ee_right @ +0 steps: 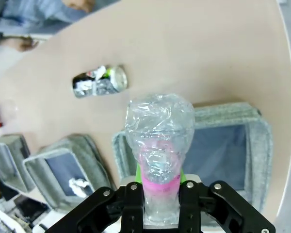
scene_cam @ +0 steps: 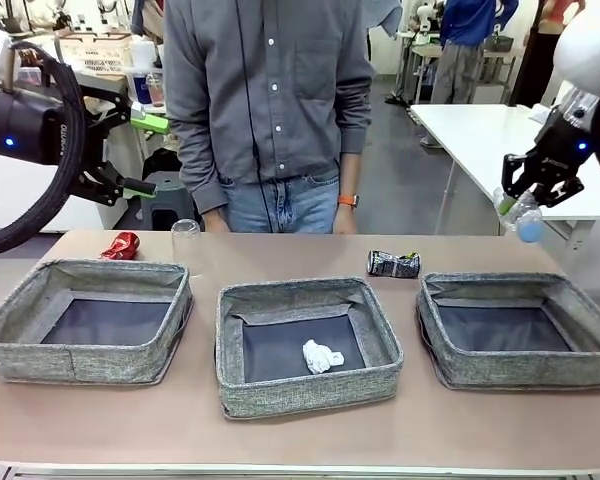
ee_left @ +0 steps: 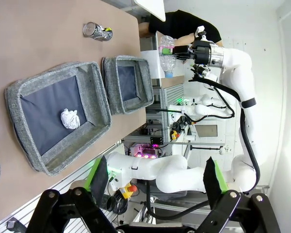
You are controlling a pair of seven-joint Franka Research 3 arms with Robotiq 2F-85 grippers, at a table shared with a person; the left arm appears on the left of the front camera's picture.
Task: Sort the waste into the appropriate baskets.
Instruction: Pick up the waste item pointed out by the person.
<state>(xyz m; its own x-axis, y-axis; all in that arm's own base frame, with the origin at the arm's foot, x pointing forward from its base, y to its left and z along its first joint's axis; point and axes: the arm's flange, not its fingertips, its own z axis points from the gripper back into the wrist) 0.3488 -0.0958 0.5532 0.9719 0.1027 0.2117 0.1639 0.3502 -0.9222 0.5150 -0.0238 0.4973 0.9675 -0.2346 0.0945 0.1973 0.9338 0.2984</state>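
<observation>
No readable text or brand anywhere, print on crushed dark-silver can too small to read

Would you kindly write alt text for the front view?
The right claw, held high at the right, is shut on a clear bottle; the left claw is open at the far left. Three grey baskets line the table, a crumpled tissue in the middle basket; behind them are a red can, a clear cup and a dark-silver can, near a standing person.
</observation>
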